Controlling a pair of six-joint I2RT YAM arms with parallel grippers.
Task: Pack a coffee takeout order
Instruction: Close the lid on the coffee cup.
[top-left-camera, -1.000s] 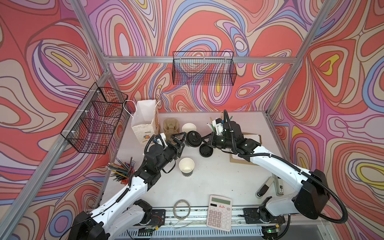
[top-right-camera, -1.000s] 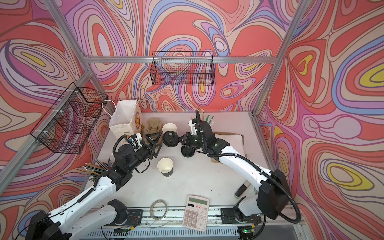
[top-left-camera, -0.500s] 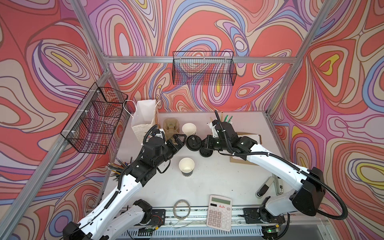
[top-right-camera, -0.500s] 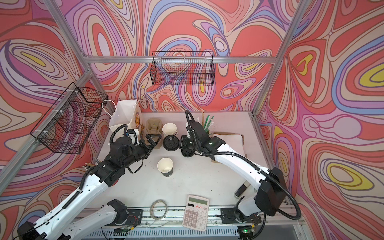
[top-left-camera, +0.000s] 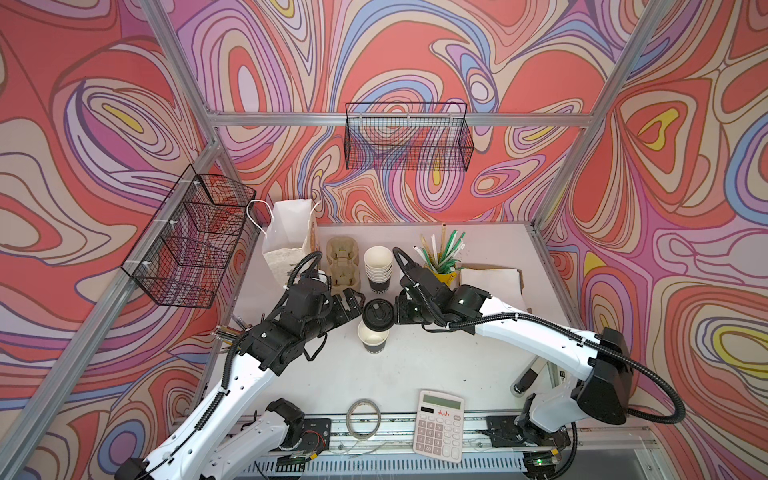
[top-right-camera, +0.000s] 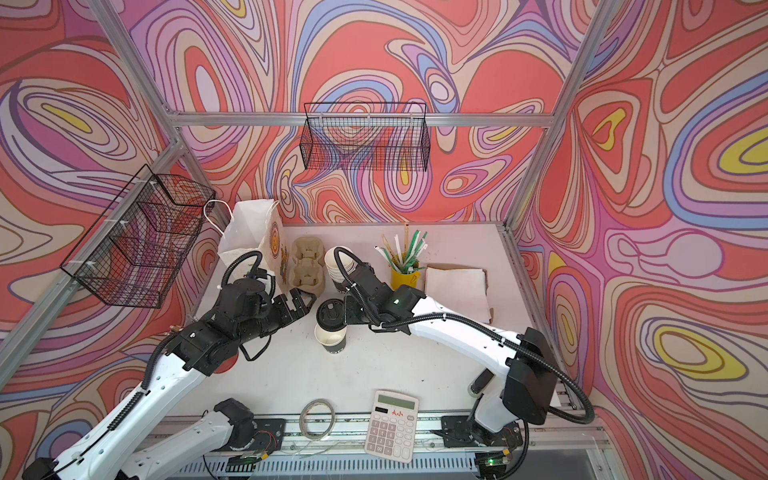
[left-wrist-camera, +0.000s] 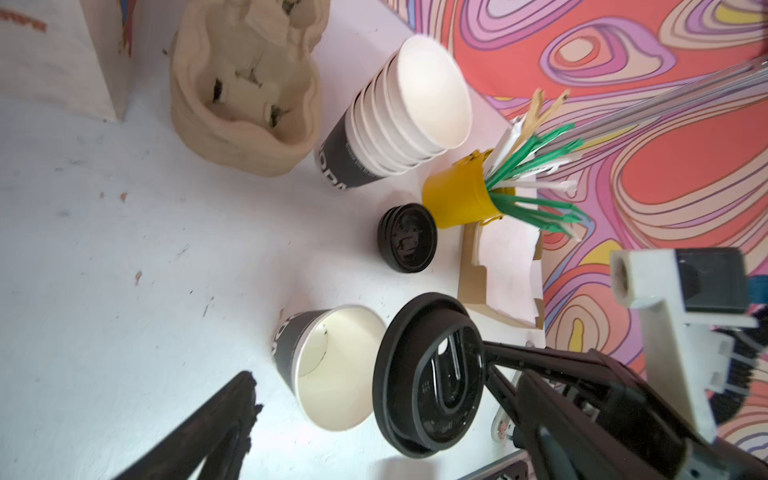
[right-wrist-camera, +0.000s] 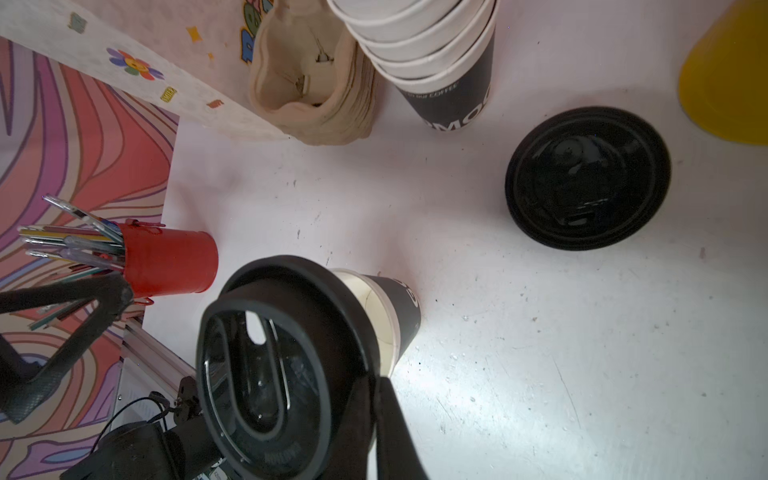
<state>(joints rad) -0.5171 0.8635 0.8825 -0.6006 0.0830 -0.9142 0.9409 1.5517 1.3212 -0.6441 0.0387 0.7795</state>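
Note:
A lidless black paper cup (top-left-camera: 372, 338) (top-right-camera: 332, 340) stands mid-table. My right gripper (top-left-camera: 398, 312) (right-wrist-camera: 376, 419) is shut on the rim of a black lid (top-left-camera: 377, 314) (right-wrist-camera: 282, 374), which hangs tilted over the cup's far rim. My left gripper (top-left-camera: 352, 302) (top-right-camera: 305, 301) is open just left of the lid, with nothing in it. Behind stand the tan pulp carrier (top-left-camera: 343, 266) (left-wrist-camera: 245, 99) and the white printed bag (top-left-camera: 289, 237). In the left wrist view the cup (left-wrist-camera: 332, 365) and the lid (left-wrist-camera: 428, 374) are side by side.
A stack of white-lined cups (top-left-camera: 378, 266), a yellow pot of straws (top-left-camera: 440, 268) and napkins (top-left-camera: 490, 282) are at the back. Spare black lids (left-wrist-camera: 407, 237) (right-wrist-camera: 588, 178) lie by the yellow pot. A red pen pot (right-wrist-camera: 170, 262) is at the left, a calculator (top-left-camera: 440, 424) and a tape ring (top-left-camera: 365, 417) in front.
My right gripper has carried the black lid forward, from beside the cup stack to over the open cup. The left arm has shifted, and its gripper has stayed open.

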